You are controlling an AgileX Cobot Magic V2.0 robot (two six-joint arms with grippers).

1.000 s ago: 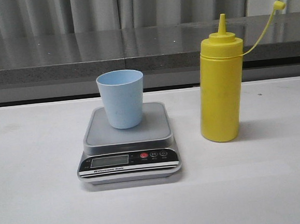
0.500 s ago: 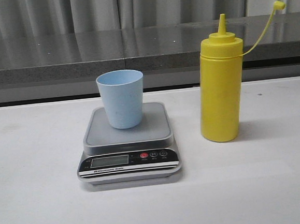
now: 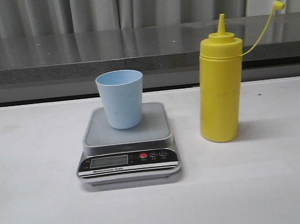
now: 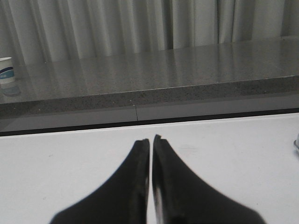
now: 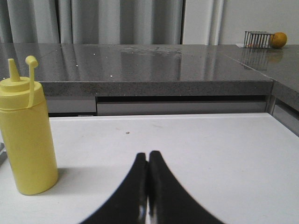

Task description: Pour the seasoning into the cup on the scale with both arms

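Both grippers sit low over the white bench [image 3: 37,204] with jaws pressed together and holding nothing: the left gripper [image 4: 150,142] faces bare bench, the right gripper [image 5: 148,156] has the yellow squeeze bottle [image 3: 220,85] off to one side. The blue cup [image 3: 120,98] stands upright on the scale [image 3: 127,145], bottle upright just beside it, its cap off the nozzle and dangling on its tether. Can't see into the cup, so honestly this fits either pre-pour or bottle already set back down. If a pour is still owed, it needs the right jaws opening around the bottle's body.
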